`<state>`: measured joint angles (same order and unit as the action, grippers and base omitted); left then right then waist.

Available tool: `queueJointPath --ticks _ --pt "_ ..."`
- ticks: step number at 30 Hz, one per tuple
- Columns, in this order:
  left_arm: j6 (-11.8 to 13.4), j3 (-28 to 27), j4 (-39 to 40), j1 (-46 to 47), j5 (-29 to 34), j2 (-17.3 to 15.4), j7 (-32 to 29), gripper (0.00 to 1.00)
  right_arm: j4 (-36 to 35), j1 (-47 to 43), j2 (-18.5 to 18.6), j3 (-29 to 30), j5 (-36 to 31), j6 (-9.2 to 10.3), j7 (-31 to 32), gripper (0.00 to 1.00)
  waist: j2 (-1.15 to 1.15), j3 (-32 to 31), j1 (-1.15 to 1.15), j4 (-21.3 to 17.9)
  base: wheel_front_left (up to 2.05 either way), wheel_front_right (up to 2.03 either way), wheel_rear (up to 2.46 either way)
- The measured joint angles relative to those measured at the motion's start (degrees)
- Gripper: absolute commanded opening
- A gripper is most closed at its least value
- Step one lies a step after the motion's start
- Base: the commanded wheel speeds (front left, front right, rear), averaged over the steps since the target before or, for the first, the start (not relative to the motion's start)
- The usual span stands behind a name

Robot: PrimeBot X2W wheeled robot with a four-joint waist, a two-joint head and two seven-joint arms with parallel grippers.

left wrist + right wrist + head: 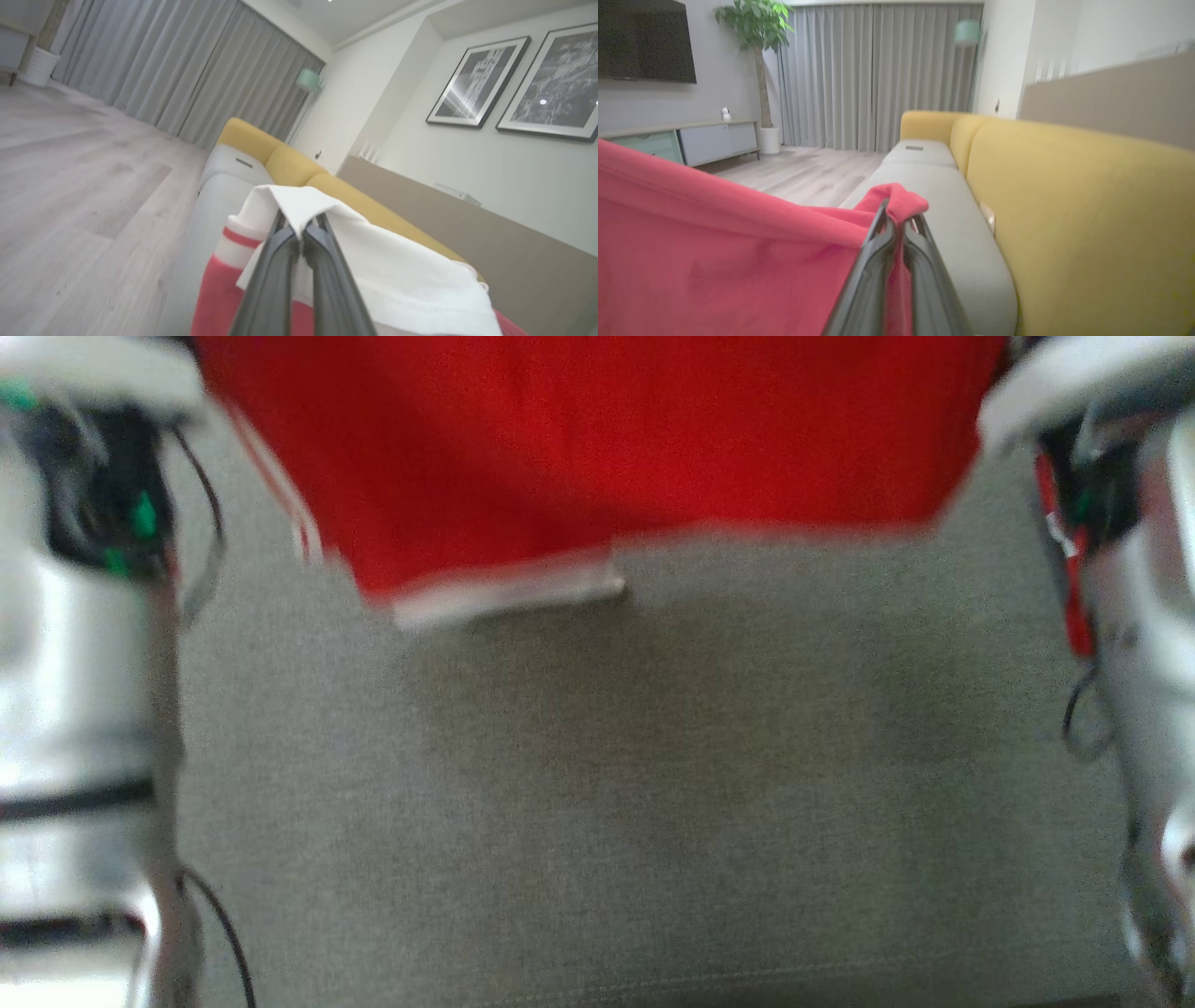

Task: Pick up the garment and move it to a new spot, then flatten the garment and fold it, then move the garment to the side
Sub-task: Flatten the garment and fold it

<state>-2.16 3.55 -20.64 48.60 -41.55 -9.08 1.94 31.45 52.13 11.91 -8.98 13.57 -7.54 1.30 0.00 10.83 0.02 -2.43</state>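
The garment is red with white trim and hangs across the top of the blurred head view, its white hem above the grey sofa seat. In the left wrist view my left gripper is shut on a white part of the garment, with red cloth and a striped cuff below. In the right wrist view my right gripper is shut on a red fold of the garment, which stretches away to the left. Both pale forearms frame the head view's edges.
A yellow sofa back runs along the grey seat cushions. Wooden floor, grey curtains, a potted plant and a low cabinet lie beyond. Two framed pictures hang on the wall.
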Motion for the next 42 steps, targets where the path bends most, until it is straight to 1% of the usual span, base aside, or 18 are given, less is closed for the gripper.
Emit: queueJointPath --ticks 3,6,9,12,16,19,21,25,29,34,41,42 --pt "-0.87 -0.45 -7.16 10.04 0.64 -0.03 4.05 0.0 7.17 10.59 -0.02 0.02 -2.31 0.0 -6.76 0.0 0.0 2.6 0.01 0.41 0.0 0.0 0.0" --pt "-2.08 -0.48 -12.34 17.17 1.36 0.37 8.49 0.0 12.6 17.95 -0.41 1.71 -3.39 0.0 -13.68 0.0 0.0 4.23 0.01 1.31 0.0 0.0 0.0" --pt "-3.69 -0.31 -15.27 20.05 1.82 0.77 11.09 0.0 15.16 20.16 -1.19 2.97 -3.66 0.0 -15.77 0.0 0.0 4.61 -0.01 2.62 0.0 0.0 0.0" --pt "-4.48 0.21 -16.89 19.14 2.24 1.15 12.27 0.0 15.55 18.1 -2.24 3.09 -3.66 0.0 -15.99 0.0 0.0 4.52 -0.01 3.67 0.0 0.0 0.0" --pt "-4.92 2.1 -17.06 14.49 2.47 1.83 12.44 0.0 15.63 11.92 -2.41 2.98 -3.41 0.0 -15.99 0.0 0.0 3.93 -0.02 4.35 0.0 0.0 0.0" --pt "-4.97 5.16 -16.61 6.07 4.21 1.85 12.62 0.0 17.57 3.88 -2.36 1.51 -2.13 0.0 -15.97 0.0 0.0 3.13 -0.02 4.82 0.0 0.0 0.0" --pt "-4.97 5.77 -15.35 -0.68 4.1 1.83 12.61 0.0 19.37 -0.62 -2.43 0.73 -0.24 0.0 -15.94 0.0 0.0 2.58 -0.02 5.05 0.0 0.0 0.0" --pt "-4.97 6.57 -12.9 -12.47 2.98 1.74 12.6 0.0 22.94 -6.05 -2.32 -2.12 3.79 0.0 -15.63 0.0 0.0 1.08 -0.02 5.49 0.0 0.0 0.0" --pt "-4.97 7.73 -11.35 -21.06 2.74 1.55 12.61 0.0 24.02 -10.67 -1.96 -4.57 7.88 0.0 -13.6 0.0 0.0 -0.92 -0.03 5.94 0.0 0.0 0.0" --pt "-4.98 10.72 -10.66 -29.47 2.04 1.29 12.6 0.0 23.81 -17.45 -0.22 -7.17 11.98 0.0 -9.73 0.0 0.0 -3.97 -0.03 6.47 0.0 0.0 0.0" --pt "-4.98 12.55 -10.66 -34.45 3.19 0.24 12.6 0.0 20.72 -23.45 0.7 -10.05 13.71 0.0 -5.99 0.0 0.0 -6.95 -0.03 6.1 0.0 0.0 0.0" --pt "-4.98 12.65 -10.67 -34.95 3.23 0.25 12.6 0.0 20.4 -24.19 0.93 -10.05 14.17 0.0 -5.53 0.07 0.0 -7.28 -0.03 5.99 0.0 0.0 0.0"
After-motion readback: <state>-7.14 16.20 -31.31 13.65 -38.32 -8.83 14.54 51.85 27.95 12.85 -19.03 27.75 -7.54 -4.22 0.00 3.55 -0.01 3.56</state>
